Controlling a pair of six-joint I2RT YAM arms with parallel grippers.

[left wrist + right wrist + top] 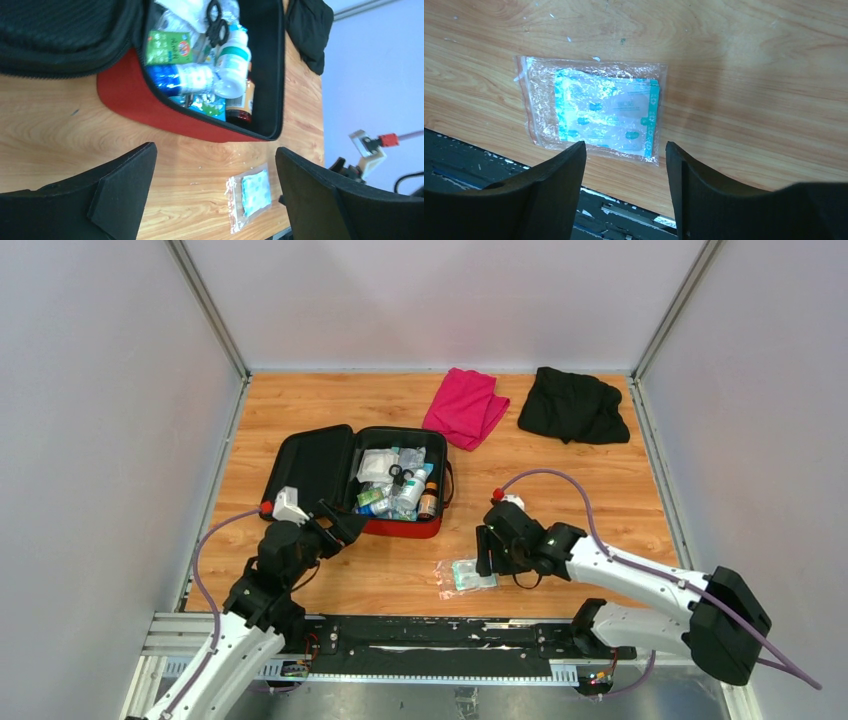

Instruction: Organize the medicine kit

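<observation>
1. While the right gripper (pixel 486 556) hangs over the clear plastic packet (pixel 465 575) at the lower centre of the top view, jaws parted and nothing between them, the pick itself is the first risk. The packet lies flat on the wooden table (pixel 600 490), so the fingers may skid over the slick film or pinch only a corner.
2. In the right wrist view the packet sits near the table's front edge, with the black rail (pixel 464 165) at the lower left. A sideways shove could push it over that edge.
3. The medicine kit (pixel 405 528) lies open left of centre in the top view, its lid flat to the left. It is already crowded with bottles, sachets and scissors (pixel 216 25). A limp packet dropped on that heap may slide off or snag on the rim.
4. The left gripper (pixel 345 525), spread wide and empty, hovers by the kit's lower left corner. If both arms reach for the kit together, they could collide or nudge the case.
5. A brown bottle (pixel 428 502) rests by the kit's right wall, and a careless drop could knock it.
</observation>
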